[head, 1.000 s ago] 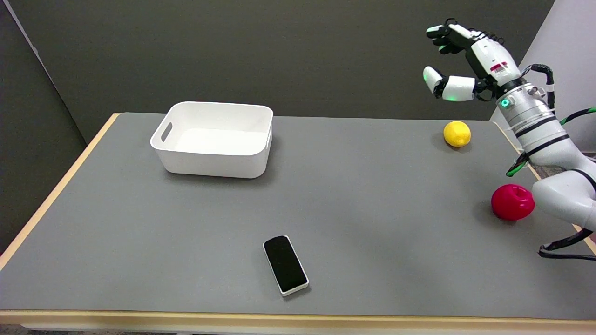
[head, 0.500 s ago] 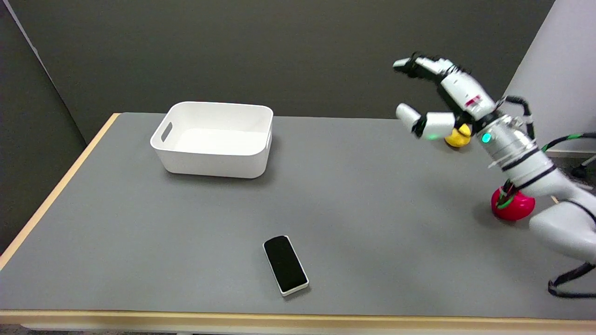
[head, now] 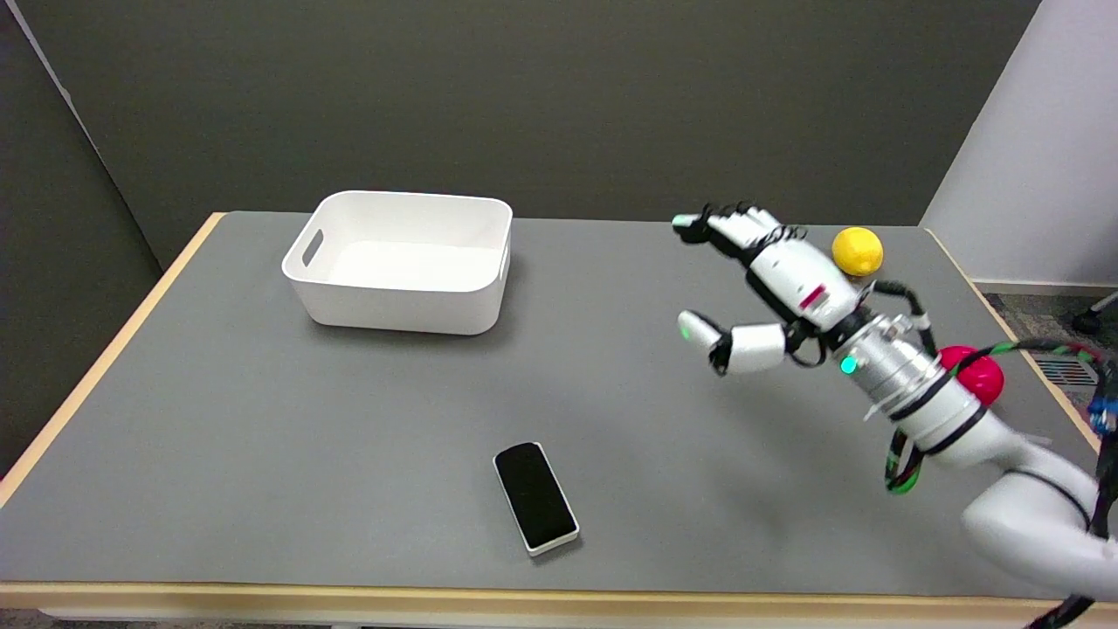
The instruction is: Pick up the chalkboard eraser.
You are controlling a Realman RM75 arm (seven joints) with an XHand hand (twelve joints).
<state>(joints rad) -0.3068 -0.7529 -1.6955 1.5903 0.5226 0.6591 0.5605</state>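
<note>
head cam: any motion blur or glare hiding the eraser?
Head view: the eraser is sharp, glare-free, with a faint shadow at its edge; the right hand is slightly soft, its fingers apart; soft shadows under the white bin; even lighting on the table.

high near-side view (single), facing across table [head: 262,419]

Flat rectangular chalkboard eraser [head: 535,509] with a black felt face turned upward and a thin white base visible along its near and right edges. It lies flat on the grey desk [head: 262,437], close to the near edge, its long axis angled slightly, far end toward the left.
</note>
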